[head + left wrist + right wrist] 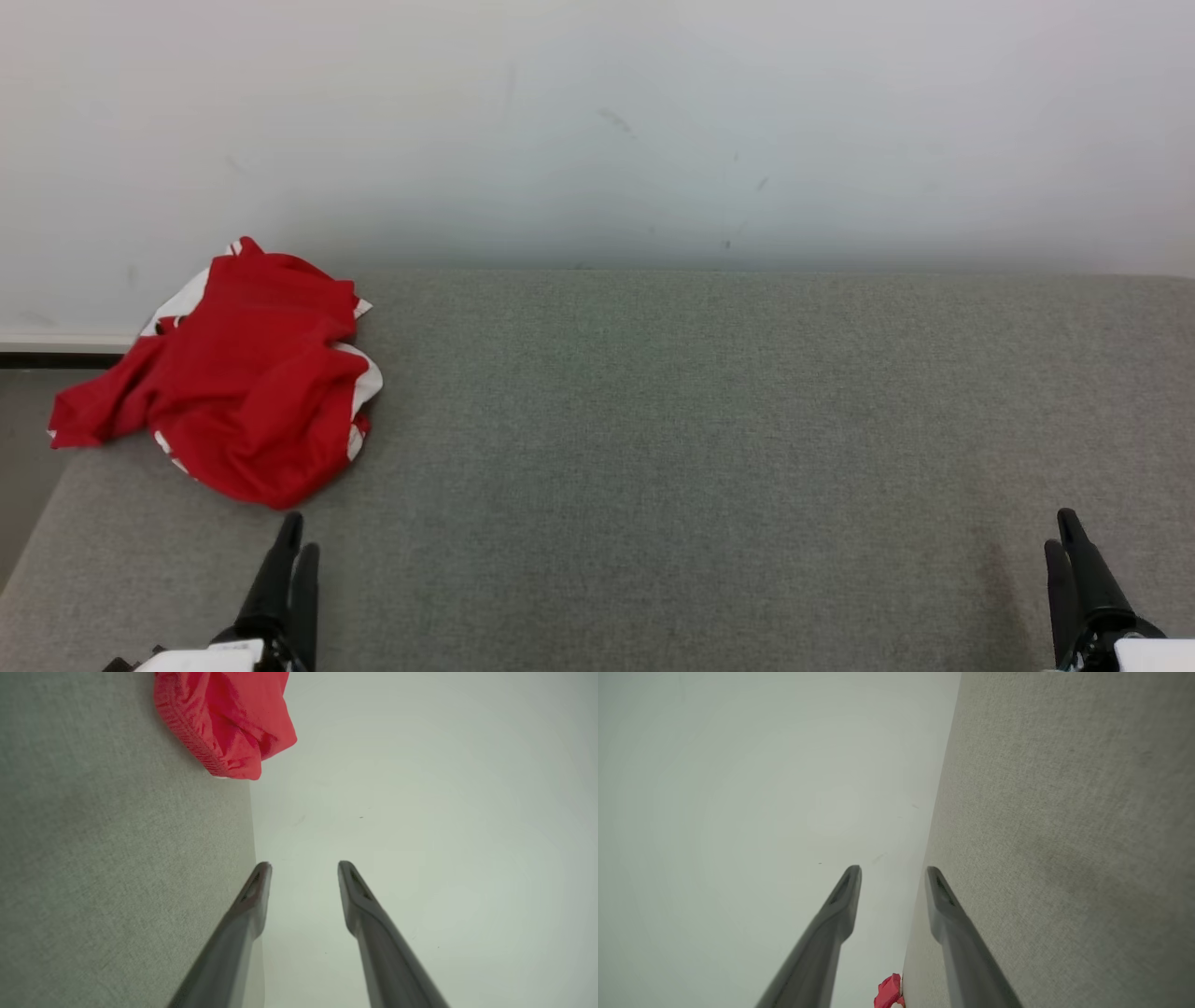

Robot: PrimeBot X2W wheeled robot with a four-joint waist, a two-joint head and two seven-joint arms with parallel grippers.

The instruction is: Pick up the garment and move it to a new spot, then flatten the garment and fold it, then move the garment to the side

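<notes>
**Head view.** A red garment (252, 373) with white panels at its edges lies crumpled on the grey fabric-covered counter (700, 448), just ahead of the left claw (301, 537) and slightly to its left. It is close to the fingertips but apart from them. Its far side lies against the pale wall (597, 121), and one red flap reaches toward the counter's left edge. The right claw (1058, 530) stands well apart from the garment, across the counter's bare width. Both claws rise from the near edge, fingers pointing toward the wall. Seen edge-on here, each pair of fingers overlaps, so the gap cannot be judged from this angle.

**Left wrist view.** The left claw (304, 865) is parted to a moderate gap, with nothing between its fingers and nothing held. The counter (93, 858) lies along the left side and the wall (420, 812) along the right. The garment (229, 723) sits ahead of the fingertips, offset toward the left finger's side. A ribbed hem shows along its edge, and its tip reaches the line where counter meets wall.

**Right wrist view.** The right claw (892, 870) is likewise parted to a moderate gap and empty. Here the wall (738, 788) is on the left and the counter (1064, 835) on the right. A small red patch of the garment (888, 993) shows low between the two fingers, at the wall–counter line, well apart from this claw.
</notes>
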